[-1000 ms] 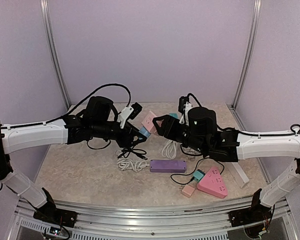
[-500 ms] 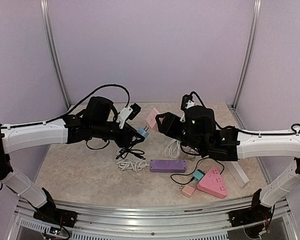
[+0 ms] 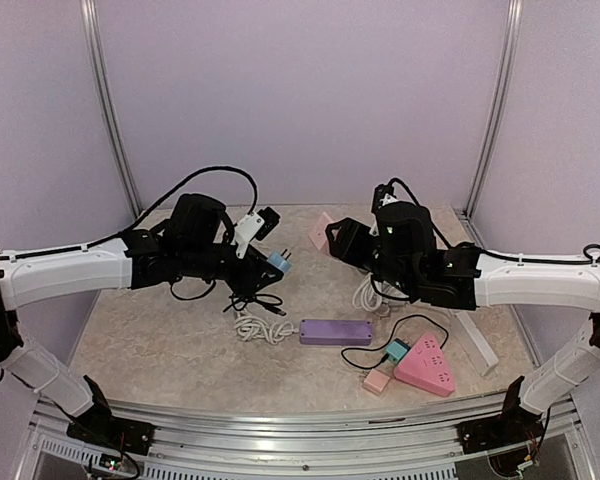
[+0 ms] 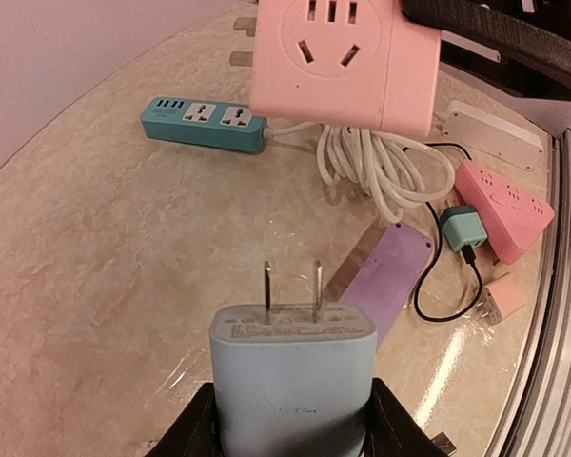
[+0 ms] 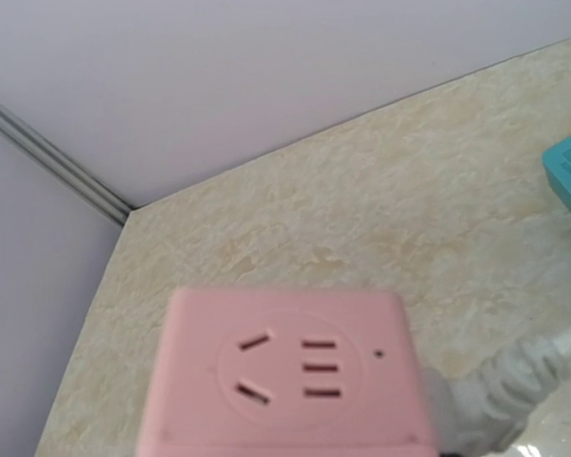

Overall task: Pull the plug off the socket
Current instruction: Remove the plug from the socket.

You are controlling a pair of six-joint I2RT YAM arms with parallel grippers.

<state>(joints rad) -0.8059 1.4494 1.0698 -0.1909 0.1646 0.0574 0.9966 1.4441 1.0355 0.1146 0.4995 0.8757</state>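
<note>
My left gripper [image 3: 268,260] is shut on a light blue plug [image 3: 278,262] and holds it above the table. In the left wrist view the plug [image 4: 292,376] sits between my dark fingers [image 4: 192,430], its two bare prongs pointing at the pink socket cube [image 4: 347,59], with a clear gap between them. My right gripper [image 3: 336,240] is shut on that pink socket [image 3: 321,230], held in the air. In the right wrist view the socket [image 5: 285,376] fills the lower frame, its holes empty, and a white cord [image 5: 514,376] lies on the table at right.
A purple power strip [image 3: 336,331], a pink triangular strip [image 3: 426,363] with a teal charger [image 3: 396,350], a small pink plug [image 3: 377,381], a white strip [image 3: 475,345] and coiled cables [image 3: 263,329] lie on the table. A teal power strip [image 4: 205,122] lies further back.
The blue plug has come out of the pink socket. My right gripper has carried the socket back and to the right, and my left gripper has drawn back slightly with the plug.
</note>
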